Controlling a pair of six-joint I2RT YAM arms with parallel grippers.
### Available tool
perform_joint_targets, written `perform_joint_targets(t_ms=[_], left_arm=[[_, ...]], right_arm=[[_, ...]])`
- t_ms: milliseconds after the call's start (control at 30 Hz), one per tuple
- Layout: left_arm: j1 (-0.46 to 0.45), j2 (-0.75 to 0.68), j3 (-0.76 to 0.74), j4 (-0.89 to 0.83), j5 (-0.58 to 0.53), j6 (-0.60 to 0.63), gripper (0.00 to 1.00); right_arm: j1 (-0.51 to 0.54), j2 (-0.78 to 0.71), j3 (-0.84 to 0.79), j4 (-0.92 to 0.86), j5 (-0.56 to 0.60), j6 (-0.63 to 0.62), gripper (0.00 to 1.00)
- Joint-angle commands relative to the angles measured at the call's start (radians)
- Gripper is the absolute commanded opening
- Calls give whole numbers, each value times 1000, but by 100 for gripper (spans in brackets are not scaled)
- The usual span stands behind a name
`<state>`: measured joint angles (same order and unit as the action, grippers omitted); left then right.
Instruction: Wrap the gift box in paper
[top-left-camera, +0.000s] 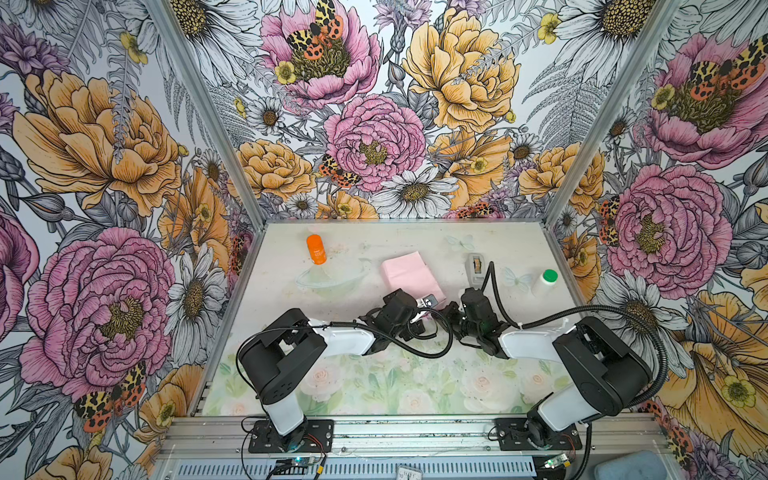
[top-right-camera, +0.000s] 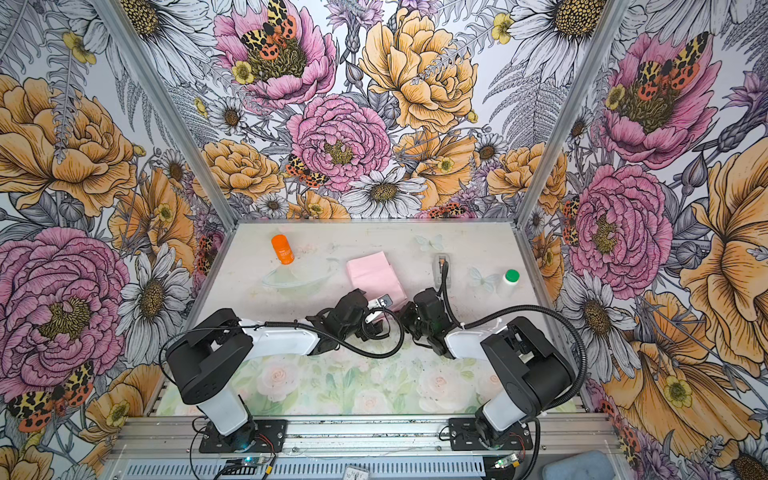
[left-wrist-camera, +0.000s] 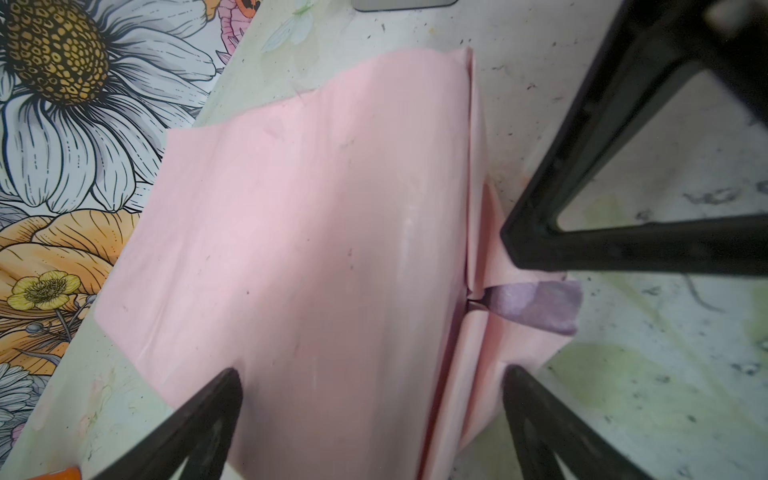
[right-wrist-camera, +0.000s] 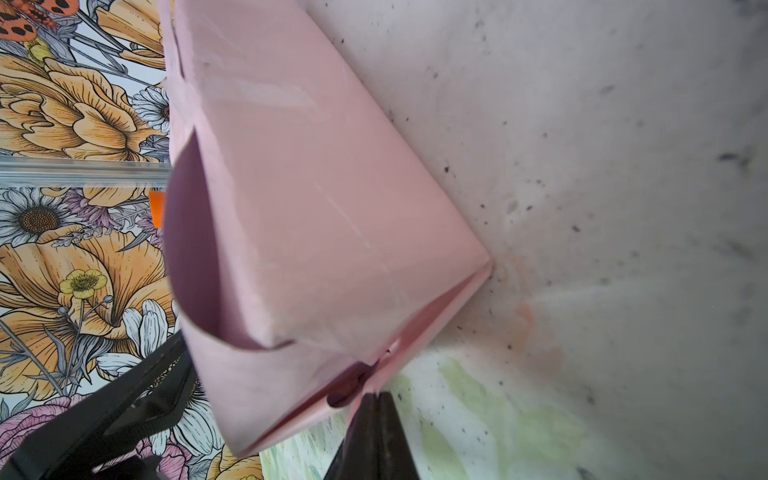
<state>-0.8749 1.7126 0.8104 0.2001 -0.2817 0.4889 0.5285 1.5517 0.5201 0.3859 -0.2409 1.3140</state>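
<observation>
Left claw (left-wrist-camera: 372, 372) is seen spread open astride the pink paper (left-wrist-camera: 291, 228); right claw (right-wrist-camera: 374, 401) is clenched, tips set against its folded end.

Toward the back left of the table (top-left-camera: 374, 245), an orange bottle (top-left-camera: 316, 249); toward the right side, a white bottle with a green cap (top-left-camera: 546, 282), and just left of it a grey tape dispenser (top-left-camera: 476, 268). Pale print on the tabletop, with roses (top-left-camera: 482, 380) near the front and faint butterflies (top-left-camera: 459, 241) farther back. All round, flowered walls (top-left-camera: 104, 166); along the front, a metal rail (top-left-camera: 415, 432), with a blue-grey pad (top-left-camera: 627, 467) at its right end.
</observation>
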Motion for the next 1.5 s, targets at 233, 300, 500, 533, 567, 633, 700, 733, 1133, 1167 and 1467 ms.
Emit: perform_joint_targets(t_ms=[233,300,500,533,567,633,700,733,1133,1167,1467], left_arm=[[10,-38,-52,-4,146,15,99],[14,-36,-54,-4,148,21,99],[16,-11,-32,-5,121,20,99],[15,-3,-27,-6,108,18,99],[13,3,-23,-6,96,14,99],[9,13,-17,-4,81,1,99],[8,20,-14,-5,40,-11,99],[4,25,-11,-5,30,-17,99],[-4,57,-13,5,-49,-86,98],[-5,58,-16,8,-52,-89,98],[10,65,-31,24,-35,-118,95]], right_arm=[[-9,-13,21,19,-5,-25,0],[-10,-13,22,20,-6,-24,0],[-10,-20,23,19,-9,-23,0],[-10,-21,22,18,-9,-24,0],[-10,-22,23,18,-9,-24,0],[-12,-23,22,18,-9,-24,0],[-12,-22,20,18,-8,-24,0],[-10,-21,17,19,-9,-24,0],[-14,-38,16,18,-8,-23,0],[-15,-44,16,17,-6,-24,0],[-21,-180,-66,-42,80,-53,25]])
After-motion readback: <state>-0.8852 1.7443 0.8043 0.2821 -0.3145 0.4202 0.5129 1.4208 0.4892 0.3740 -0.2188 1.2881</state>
